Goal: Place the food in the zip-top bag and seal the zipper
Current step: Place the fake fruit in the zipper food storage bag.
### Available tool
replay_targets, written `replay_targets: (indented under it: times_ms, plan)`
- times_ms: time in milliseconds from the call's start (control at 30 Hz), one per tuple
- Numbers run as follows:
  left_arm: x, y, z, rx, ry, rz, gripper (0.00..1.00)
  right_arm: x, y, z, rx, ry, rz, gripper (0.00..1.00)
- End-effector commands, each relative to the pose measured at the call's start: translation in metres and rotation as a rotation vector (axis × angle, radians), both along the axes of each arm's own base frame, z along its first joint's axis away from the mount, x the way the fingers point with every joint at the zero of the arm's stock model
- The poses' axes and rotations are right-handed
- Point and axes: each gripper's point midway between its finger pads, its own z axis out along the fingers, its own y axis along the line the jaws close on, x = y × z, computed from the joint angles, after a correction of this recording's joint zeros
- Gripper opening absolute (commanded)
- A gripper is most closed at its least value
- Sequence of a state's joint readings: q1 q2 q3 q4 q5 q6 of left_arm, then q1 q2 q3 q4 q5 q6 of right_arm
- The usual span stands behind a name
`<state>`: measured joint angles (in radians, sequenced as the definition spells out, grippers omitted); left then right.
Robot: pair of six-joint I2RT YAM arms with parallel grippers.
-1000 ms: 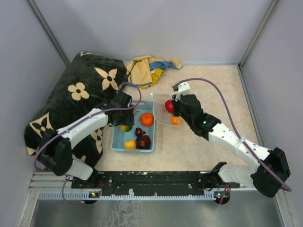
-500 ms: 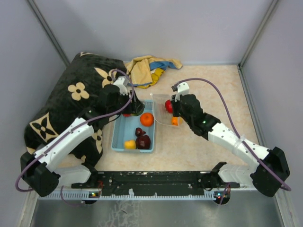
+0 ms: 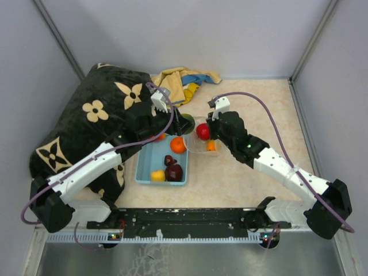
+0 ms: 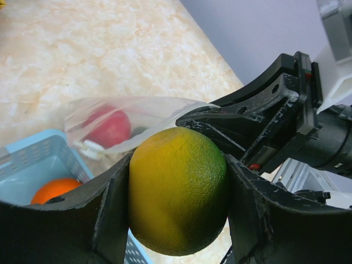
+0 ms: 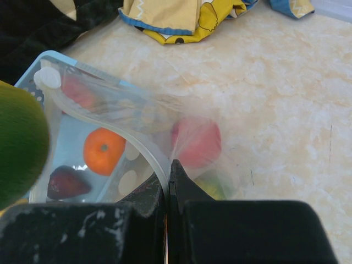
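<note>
The clear, crinkly zip-top bag (image 3: 198, 141) sits at the centre of the top view, on the beige table (image 3: 259, 103) against the light-blue plastic basket (image 3: 162, 182), and already contains a red toy fruit (image 3: 202, 131) and a small orange fruit (image 3: 212, 146). The right pincer (image 5: 169, 181) is clamped fully closed on the whitish zipper strip (image 5: 140, 144), while the left pincer (image 4: 177, 203), its jaws partway apart, grips a yellow-green toy fruit (image 4: 179, 181) just left of the bag's mouth, not yet inside. The task looks under halfway done: a larger orange fruit (image 3: 178, 145), a yellow fruit (image 3: 157, 175) and dark maroon fruits (image 3: 172, 169) lie in the basket, and the zipper is unsealed.
</note>
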<state>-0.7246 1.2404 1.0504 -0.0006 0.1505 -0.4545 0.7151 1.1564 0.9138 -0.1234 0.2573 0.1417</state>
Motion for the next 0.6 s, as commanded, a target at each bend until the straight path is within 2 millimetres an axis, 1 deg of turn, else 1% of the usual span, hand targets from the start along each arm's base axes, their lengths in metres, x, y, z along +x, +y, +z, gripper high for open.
replay_targets:
  times_ms: [0, 100, 233, 300, 400, 500, 567]
  plan:
    - [0.0, -0.024, 0.028, -0.056, -0.12, -0.079, 0.45, 0.007, 0.005, 0.044, 0.075, -0.081, 0.004, 0.01]
    - [-0.001, -0.031, 0.021, -0.046, -0.128, -0.091, 0.46, 0.007, 0.006, 0.045, 0.082, -0.081, 0.006, 0.01]
    - [-0.004, -0.038, 0.005, -0.03, -0.113, -0.101, 0.46, 0.006, 0.005, 0.047, 0.097, -0.079, 0.0, 0.01]
    - [-0.005, -0.043, -0.007, -0.004, -0.102, -0.106, 0.47, 0.006, 0.006, 0.047, 0.103, -0.075, 0.004, 0.01]
    - [-0.006, -0.048, -0.019, 0.036, -0.096, -0.116, 0.48, 0.005, 0.008, 0.047, 0.11, -0.073, 0.012, 0.01]
    - [-0.004, -0.049, -0.033, 0.091, -0.096, -0.1, 0.52, 0.005, 0.009, 0.049, 0.116, -0.074, 0.013, 0.01]
    - [-0.003, -0.049, -0.042, 0.117, -0.081, -0.092, 0.57, 0.005, 0.008, 0.05, 0.119, -0.077, 0.012, 0.01]
